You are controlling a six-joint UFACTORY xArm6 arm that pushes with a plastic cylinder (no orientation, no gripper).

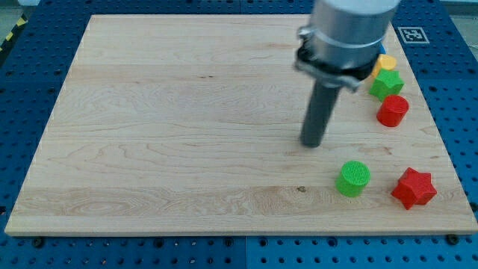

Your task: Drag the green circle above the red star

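Note:
The green circle (352, 178) is a short green cylinder near the view's bottom right of the wooden board (164, 134). The red star (414, 187) lies just to its right, a small gap apart. My tip (311, 145) rests on the board up and to the left of the green circle, clearly apart from it. The dark rod rises from the tip to the grey arm body at the view's top.
At the view's right edge stand a red cylinder-like block (392, 110), a green star-like block (387, 84) above it, and a yellow block (386, 61) partly hidden behind the arm. Blue pegboard surrounds the board.

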